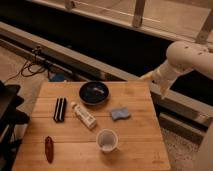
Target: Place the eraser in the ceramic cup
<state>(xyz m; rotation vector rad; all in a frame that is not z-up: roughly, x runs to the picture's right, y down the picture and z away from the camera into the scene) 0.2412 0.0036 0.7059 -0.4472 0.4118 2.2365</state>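
The eraser (60,109), a flat black block with a pale stripe, lies on the left half of the wooden table (140,150). The ceramic cup (107,140), round and whitish with a pale inside, stands upright near the table's front middle. Nothing shows inside it. My white arm (185,57) comes in from the upper right. The gripper (149,77) is at its lower end, above the table's far right corner, well away from the eraser and the cup.
A wide dark bowl (94,93) stands at the table's back middle. A white tube (84,115) lies between the eraser and the cup. A light-blue pad (120,114) lies right of centre, and a red object (49,148) at the front left. Black furniture (7,117) stands left of the table.
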